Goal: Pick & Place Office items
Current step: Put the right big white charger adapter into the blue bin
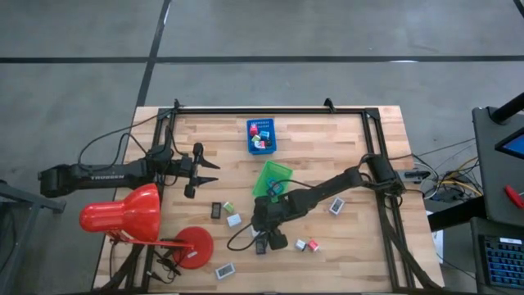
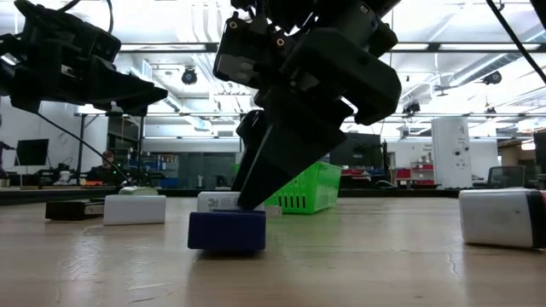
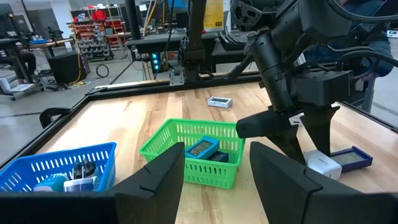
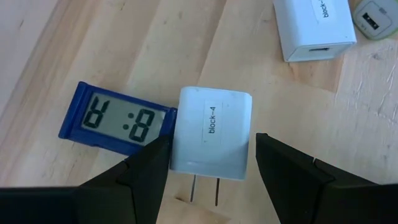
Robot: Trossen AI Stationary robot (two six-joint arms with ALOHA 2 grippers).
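Right pincer lowered over bench, fingers spread astride white plug block, not pinched. Block touching blue clock, near green tray. Left pincer spread, held beside tray.

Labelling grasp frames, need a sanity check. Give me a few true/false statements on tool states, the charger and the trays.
1. The right tool straddles the white plug-in charger block with its fingers open. True.
2. The blue rectangular digital clock sits in the green mesh tray. False: it lies on the wooden table touching the charger.
3. The left tool holds a piece. False: it is open, empty, above the table.
4. The blue mesh tray holds items. True.
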